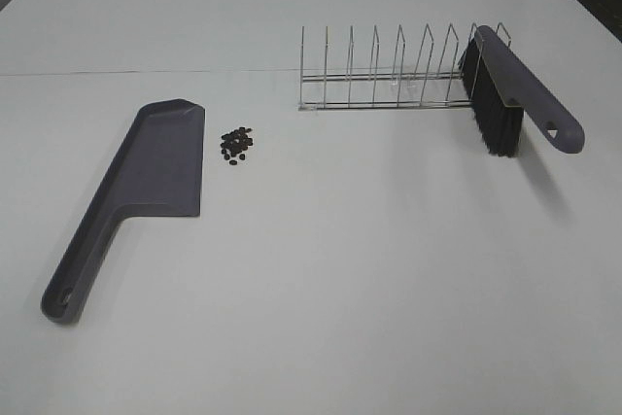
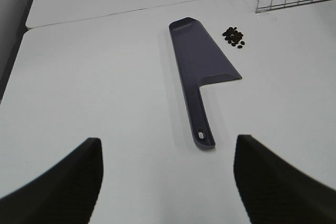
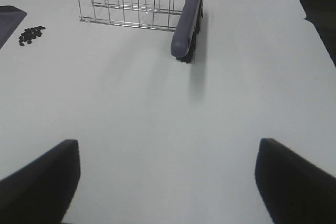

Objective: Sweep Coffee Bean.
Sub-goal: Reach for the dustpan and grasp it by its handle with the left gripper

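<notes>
A small heap of dark coffee beans (image 1: 235, 144) lies on the white table just right of the grey dustpan (image 1: 155, 167), which rests flat with its handle toward the front left. The same beans (image 2: 233, 36) and dustpan (image 2: 198, 66) show in the left wrist view, well beyond my open left gripper (image 2: 167, 182), which holds nothing. A grey brush with black bristles (image 1: 510, 94) stands propped in the right end of the wire rack (image 1: 389, 75). In the right wrist view the brush (image 3: 188, 20) is ahead of my open, empty right gripper (image 3: 168, 182), and the beans (image 3: 31, 34) lie far off.
The wire rack (image 3: 131, 3) stands behind the beans and holds the brush. A seam between two tabletops (image 1: 146, 73) runs across the back. Dark floor shows past the table's right edge (image 3: 315, 19). Neither arm shows in the exterior high view.
</notes>
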Controlling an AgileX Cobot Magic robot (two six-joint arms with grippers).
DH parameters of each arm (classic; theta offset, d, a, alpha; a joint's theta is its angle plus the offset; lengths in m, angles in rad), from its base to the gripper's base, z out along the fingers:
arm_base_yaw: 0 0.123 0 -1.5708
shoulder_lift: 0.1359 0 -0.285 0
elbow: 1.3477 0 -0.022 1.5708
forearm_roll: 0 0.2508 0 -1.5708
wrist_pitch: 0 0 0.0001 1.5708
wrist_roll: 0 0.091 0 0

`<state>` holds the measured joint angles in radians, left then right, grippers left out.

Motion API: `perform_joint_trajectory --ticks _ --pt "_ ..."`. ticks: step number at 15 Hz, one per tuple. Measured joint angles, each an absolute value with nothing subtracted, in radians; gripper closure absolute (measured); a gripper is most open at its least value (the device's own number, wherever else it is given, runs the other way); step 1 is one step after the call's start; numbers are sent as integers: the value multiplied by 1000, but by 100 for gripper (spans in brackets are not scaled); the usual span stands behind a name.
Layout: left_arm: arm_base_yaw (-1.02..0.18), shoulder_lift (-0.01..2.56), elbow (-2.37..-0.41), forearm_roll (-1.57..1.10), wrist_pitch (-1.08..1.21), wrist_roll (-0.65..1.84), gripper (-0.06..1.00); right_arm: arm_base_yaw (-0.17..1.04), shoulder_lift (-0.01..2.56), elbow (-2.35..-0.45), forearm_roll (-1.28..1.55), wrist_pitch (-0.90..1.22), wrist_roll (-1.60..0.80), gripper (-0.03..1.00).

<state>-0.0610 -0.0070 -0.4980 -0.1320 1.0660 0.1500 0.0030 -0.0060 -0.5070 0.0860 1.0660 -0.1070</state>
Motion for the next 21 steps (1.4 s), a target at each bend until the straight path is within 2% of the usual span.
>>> perform_joint_trajectory --ticks 21 --pt "-61 -7 -498 -132 1066 150 29 3 -6 -507 86 1066 -107 21"
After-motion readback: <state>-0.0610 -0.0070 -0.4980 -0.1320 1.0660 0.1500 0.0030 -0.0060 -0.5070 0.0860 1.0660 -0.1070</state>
